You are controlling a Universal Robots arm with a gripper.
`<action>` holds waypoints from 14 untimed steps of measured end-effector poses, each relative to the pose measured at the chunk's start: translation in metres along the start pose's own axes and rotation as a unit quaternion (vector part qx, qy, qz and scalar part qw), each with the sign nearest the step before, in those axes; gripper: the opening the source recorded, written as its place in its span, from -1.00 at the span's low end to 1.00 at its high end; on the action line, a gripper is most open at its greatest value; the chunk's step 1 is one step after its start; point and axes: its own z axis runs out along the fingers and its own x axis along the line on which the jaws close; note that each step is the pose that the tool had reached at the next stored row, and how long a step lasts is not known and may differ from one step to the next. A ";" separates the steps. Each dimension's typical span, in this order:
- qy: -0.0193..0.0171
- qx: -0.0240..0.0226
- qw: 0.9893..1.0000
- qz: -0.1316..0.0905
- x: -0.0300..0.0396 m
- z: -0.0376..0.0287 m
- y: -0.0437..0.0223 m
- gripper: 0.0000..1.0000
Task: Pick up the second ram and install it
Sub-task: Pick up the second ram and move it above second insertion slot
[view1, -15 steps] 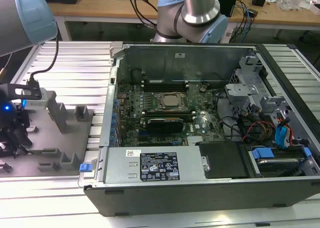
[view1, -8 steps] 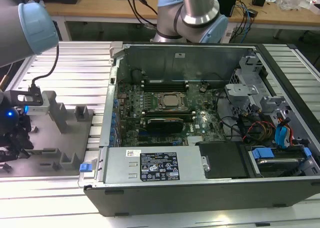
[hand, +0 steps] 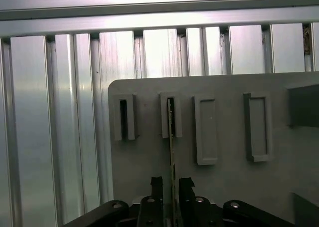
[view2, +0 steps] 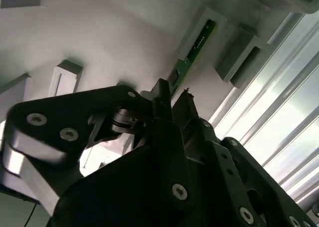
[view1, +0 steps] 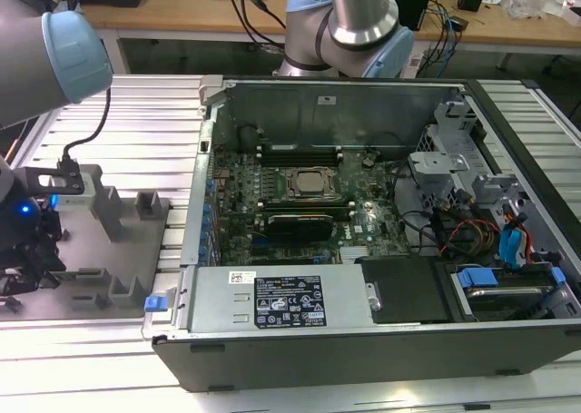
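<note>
The second ram [hand: 172,137] is a thin green stick standing on its edge in a slot of the grey holder plate [hand: 229,187]. In the second wrist view the ram [view2: 195,45] runs away from the fingers across the pale plate. My gripper [hand: 171,183] straddles the near end of the stick, one black fingertip [hand: 157,186] on each side with a small gap to the board, so it is open. The same straddle appears in the second wrist view, where the gripper [view2: 174,95] meets the stick's end. In the exterior view the gripper [view1: 23,268] hangs over the plate at the far left.
An open computer case [view1: 363,340] lies at the exterior view's right of the holder plate [view1: 91,250], with the processor socket [view1: 309,182] and black memory slots [view1: 300,148] inside. Raised grey blocks [view1: 127,209] stand on the plate. A ribbed aluminium table [hand: 50,112] surrounds it.
</note>
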 end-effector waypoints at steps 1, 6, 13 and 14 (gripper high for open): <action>0.000 0.000 1.000 0.000 0.0000 0.0000 0.0000 -0.56; 0.000 0.000 1.000 0.000 0.0000 0.0000 0.0000 -0.73; 0.000 0.000 1.000 0.000 0.0000 0.0000 0.0000 -0.73; 0.000 0.000 1.000 0.000 0.0000 0.0000 0.0000 -0.73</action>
